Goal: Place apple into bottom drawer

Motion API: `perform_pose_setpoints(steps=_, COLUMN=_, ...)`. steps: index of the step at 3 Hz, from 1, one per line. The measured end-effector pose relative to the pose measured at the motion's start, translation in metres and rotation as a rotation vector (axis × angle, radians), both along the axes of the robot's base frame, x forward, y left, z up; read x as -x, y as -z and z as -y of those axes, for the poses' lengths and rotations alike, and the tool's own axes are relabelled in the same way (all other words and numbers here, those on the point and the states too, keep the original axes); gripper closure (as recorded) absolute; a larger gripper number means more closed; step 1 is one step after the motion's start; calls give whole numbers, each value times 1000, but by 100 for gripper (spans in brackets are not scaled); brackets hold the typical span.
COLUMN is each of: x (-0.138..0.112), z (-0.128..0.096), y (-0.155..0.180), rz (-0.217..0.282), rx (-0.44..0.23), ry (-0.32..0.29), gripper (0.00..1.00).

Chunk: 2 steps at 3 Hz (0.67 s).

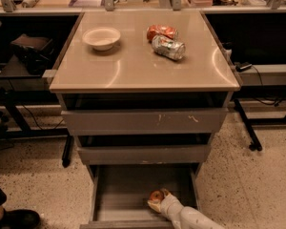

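The bottom drawer is pulled open at the foot of the grey cabinet. The small red and yellowish apple is low inside it, toward the front right. My gripper reaches in from the bottom right on a white arm, its fingers opening at the apple. I cannot tell whether the apple touches the drawer floor.
On the cabinet top stand a white bowl, a crushed red can and a silver can on its side. Two upper drawers are partly open. A person's shoe is at bottom left. Desk legs flank the cabinet.
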State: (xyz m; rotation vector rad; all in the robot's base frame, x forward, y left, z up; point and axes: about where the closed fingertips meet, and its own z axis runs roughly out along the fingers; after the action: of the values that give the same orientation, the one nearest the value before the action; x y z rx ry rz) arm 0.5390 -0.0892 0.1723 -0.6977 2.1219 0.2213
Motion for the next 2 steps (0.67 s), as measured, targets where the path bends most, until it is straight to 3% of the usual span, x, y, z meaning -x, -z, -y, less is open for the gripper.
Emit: perform_pose_setpoints(steps=2, x=0, z=0, y=0, rz=0, rx=0, ry=0, gripper=11)
